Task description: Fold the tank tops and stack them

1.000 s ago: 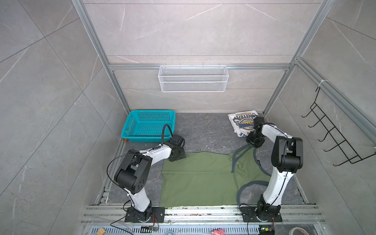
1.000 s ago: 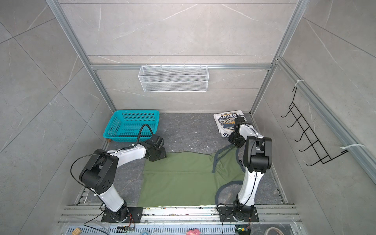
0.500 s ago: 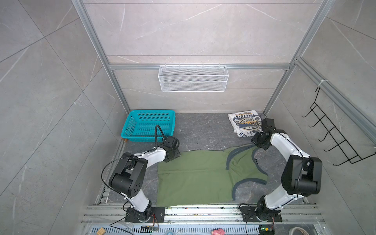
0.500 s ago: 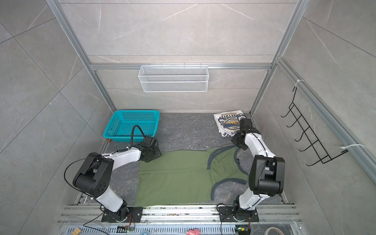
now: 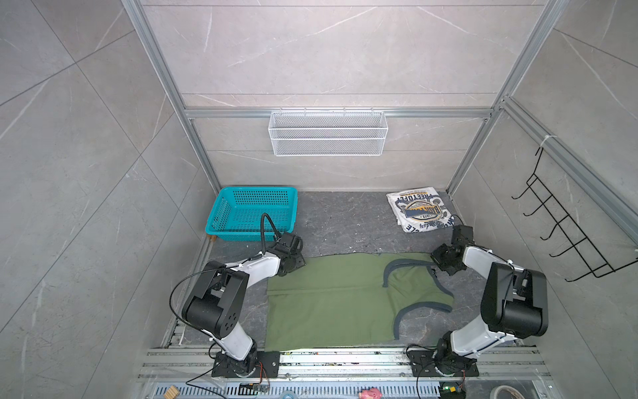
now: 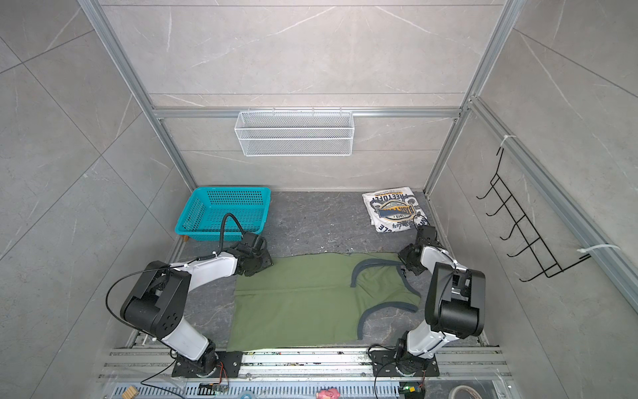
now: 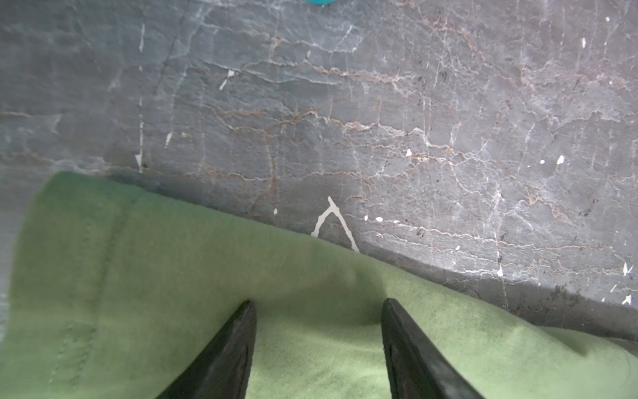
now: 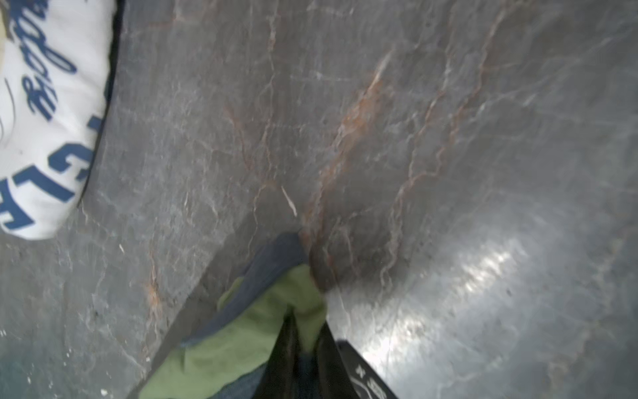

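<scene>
The olive green tank top (image 5: 331, 304) (image 6: 300, 300) lies spread on the dark floor, its dark-trimmed straps pointing right. My left gripper (image 5: 295, 264) (image 6: 259, 264) sits at its far left corner. In the left wrist view that gripper (image 7: 317, 302) is open, its fingers apart over the green cloth (image 7: 172, 276). My right gripper (image 5: 439, 263) (image 6: 405, 264) is at the far right strap. The right wrist view shows it (image 8: 305, 317) shut on the green cloth (image 8: 241, 345) at the trim. The white tank top (image 5: 419, 212) (image 6: 393, 210) (image 8: 51, 121) lies folded at the back right.
A teal plastic basket (image 5: 252, 214) stands at the back left, just behind my left arm. A white wire basket (image 5: 328, 133) hangs on the back wall. A black hook rack (image 5: 566, 235) hangs on the right wall. Metal rails run along the front edge.
My right gripper has shut on the strap and pulled it toward the front, and the green top's upper part now lies flatter. The right arm's elbow has swung outward. The left gripper has barely shifted.
</scene>
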Robot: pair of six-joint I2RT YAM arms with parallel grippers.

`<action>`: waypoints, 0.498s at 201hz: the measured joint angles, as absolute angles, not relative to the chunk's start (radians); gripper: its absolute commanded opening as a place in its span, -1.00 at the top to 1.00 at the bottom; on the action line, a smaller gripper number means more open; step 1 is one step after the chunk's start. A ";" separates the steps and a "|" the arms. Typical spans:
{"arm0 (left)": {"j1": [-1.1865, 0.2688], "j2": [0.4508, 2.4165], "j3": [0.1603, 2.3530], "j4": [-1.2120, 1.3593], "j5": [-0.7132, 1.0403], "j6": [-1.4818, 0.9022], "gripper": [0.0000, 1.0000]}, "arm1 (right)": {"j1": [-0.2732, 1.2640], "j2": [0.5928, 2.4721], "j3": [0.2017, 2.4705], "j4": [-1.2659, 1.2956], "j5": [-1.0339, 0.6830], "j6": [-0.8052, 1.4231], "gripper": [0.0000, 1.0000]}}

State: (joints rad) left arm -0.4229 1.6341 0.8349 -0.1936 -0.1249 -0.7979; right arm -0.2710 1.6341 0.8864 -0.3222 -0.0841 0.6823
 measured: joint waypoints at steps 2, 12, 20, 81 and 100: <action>-0.423 1.633 0.834 -0.193 -0.125 -0.796 -0.24 | -0.272 1.640 0.889 -0.321 -0.084 0.683 0.69; -0.423 1.631 0.830 -0.192 -0.125 -0.793 -0.25 | -0.276 1.665 0.908 -0.316 -0.085 0.687 0.65; -0.423 1.628 0.826 -0.189 -0.125 -0.790 -0.28 | -0.279 1.687 0.922 -0.310 -0.087 0.690 0.60; -0.424 1.580 0.822 -0.253 -0.093 -0.726 -0.58 | -0.289 1.730 1.014 -0.349 -0.121 0.682 -0.34; -0.430 1.503 0.825 -0.359 -0.105 -0.708 -0.66 | -0.289 1.666 1.019 -0.422 -0.116 0.651 -0.48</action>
